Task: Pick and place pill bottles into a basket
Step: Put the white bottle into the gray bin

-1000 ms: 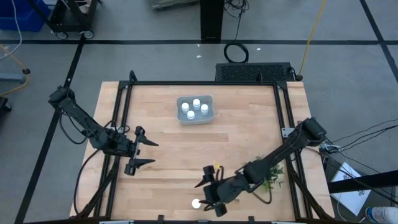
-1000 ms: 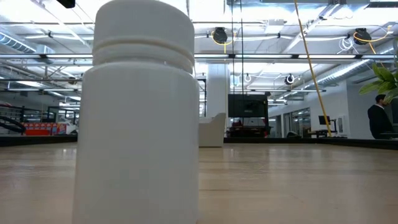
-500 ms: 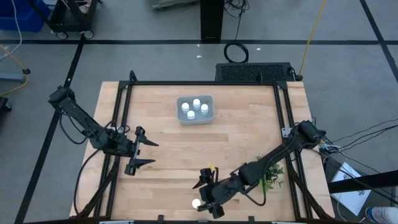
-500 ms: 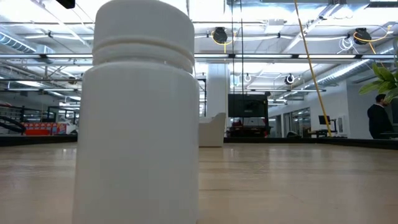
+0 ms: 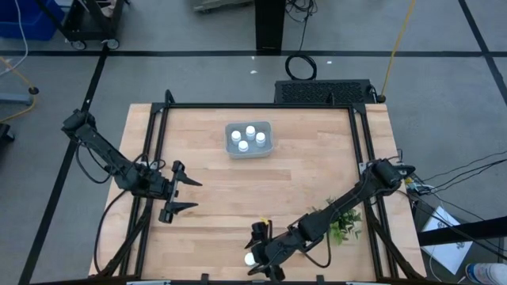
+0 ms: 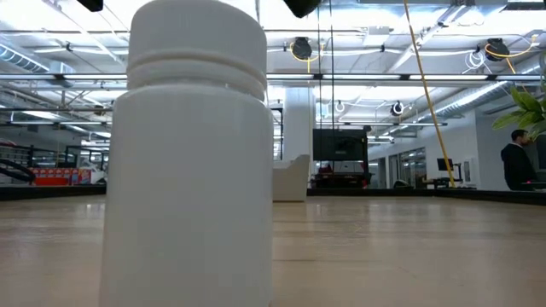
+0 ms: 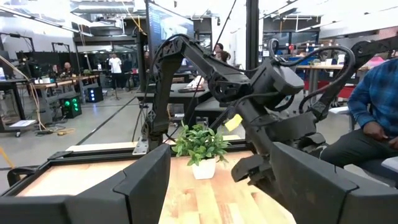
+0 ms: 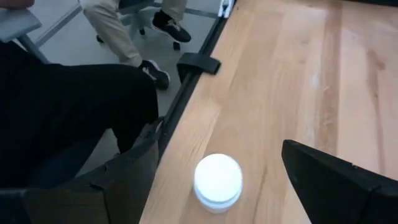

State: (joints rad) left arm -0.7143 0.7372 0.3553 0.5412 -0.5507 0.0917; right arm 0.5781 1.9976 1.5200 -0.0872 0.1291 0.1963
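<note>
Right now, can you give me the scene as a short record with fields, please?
basket: pale grey-blue tray at the far middle of the wooden table
bottles in basket: four white pill bottles
bottle outside: one white pill bottle, upright near the table's front edge
right pincer: open, above the lone bottle, lowering toward it, not closed on it
left pincer: open, waiting at the left side of the table
other item: small green plant at the front right

Wooden table (image 5: 214,190) with basket (image 5: 248,150), lone pill bottle (image 5: 249,259), small green plant (image 5: 342,224).
</note>
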